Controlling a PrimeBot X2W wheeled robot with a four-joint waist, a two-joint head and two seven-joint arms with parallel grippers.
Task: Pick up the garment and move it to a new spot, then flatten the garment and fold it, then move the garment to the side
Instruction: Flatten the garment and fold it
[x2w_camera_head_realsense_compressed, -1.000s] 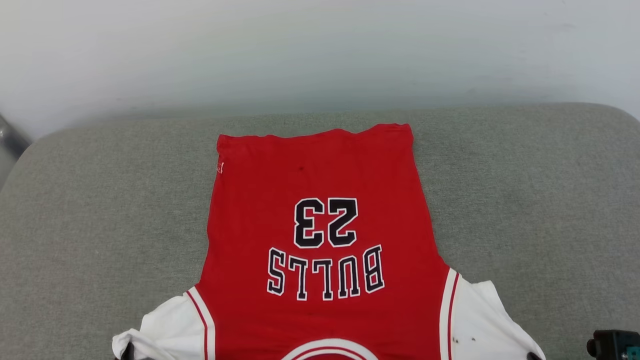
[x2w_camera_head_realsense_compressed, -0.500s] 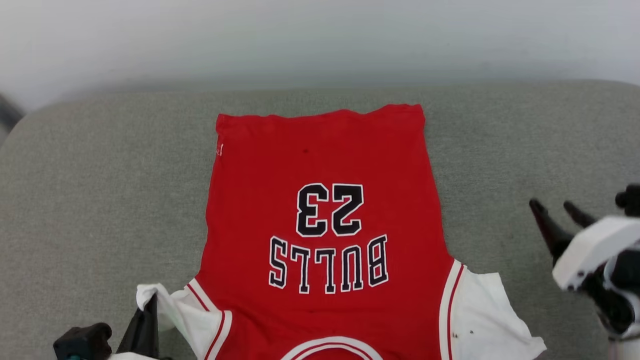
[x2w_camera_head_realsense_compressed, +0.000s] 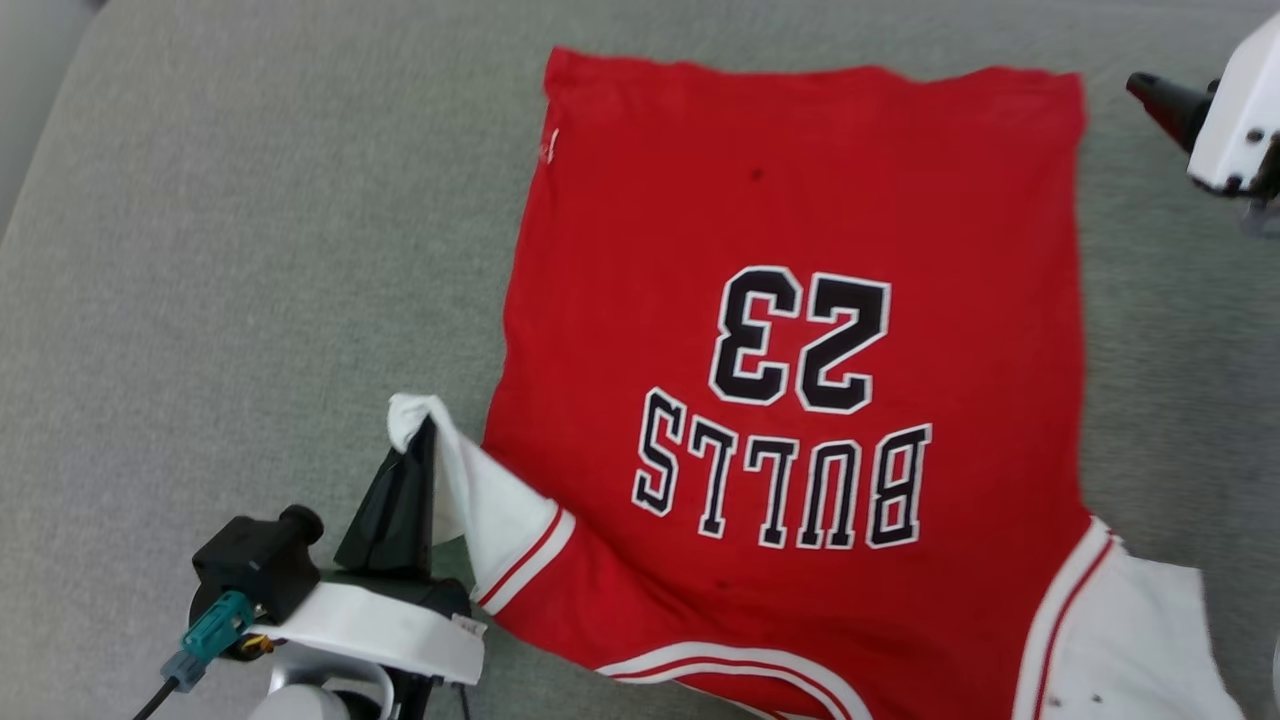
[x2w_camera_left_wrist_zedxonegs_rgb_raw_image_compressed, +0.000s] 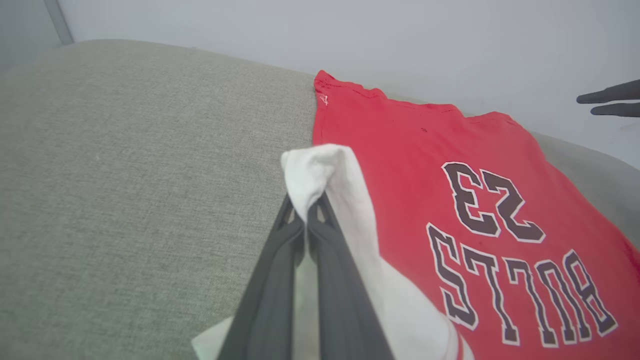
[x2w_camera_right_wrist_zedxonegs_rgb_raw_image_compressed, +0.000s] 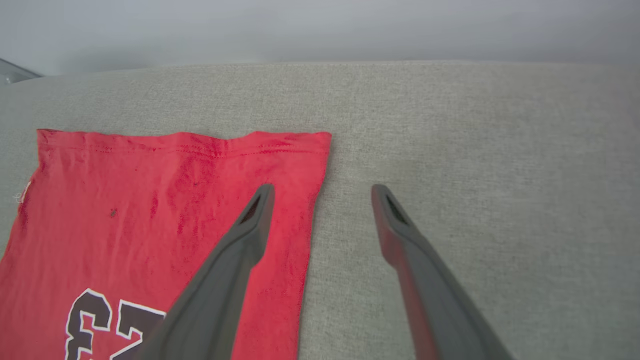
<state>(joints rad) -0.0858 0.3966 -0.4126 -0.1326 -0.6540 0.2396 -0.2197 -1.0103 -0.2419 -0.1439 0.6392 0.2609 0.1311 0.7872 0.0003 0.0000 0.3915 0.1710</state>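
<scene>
left pincer (x2w_camera_head_realsense_compressed: 426, 432) has raised garment (x2w_camera_head_realsense_compressed: 800, 180) sleeve (x2w_camera_head_realsense_compressed: 485, 495)

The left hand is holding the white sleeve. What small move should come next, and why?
Probably the left hand should carry the white sleeve inward onto the red body of the garment: it is shut on the sleeve, which stands raised beside the body.

The head camera now looks from closer over the jersey T-shirt (x2w_camera_head_realsense_compressed: 800, 180). The left claw (x2w_camera_head_realsense_compressed: 425, 435) now holds the white sleeve (x2w_camera_head_realsense_compressed: 490, 510) pinched and lifted toward the red body. The spread right claw (x2w_camera_right_wrist_zedxonegs_rgb_raw_image_compressed: 322, 192) now hovers by the far hem corner (x2w_camera_right_wrist_zedxonegs_rgb_raw_image_compressed: 320, 140), no longer beside the shirt's flank.
</scene>
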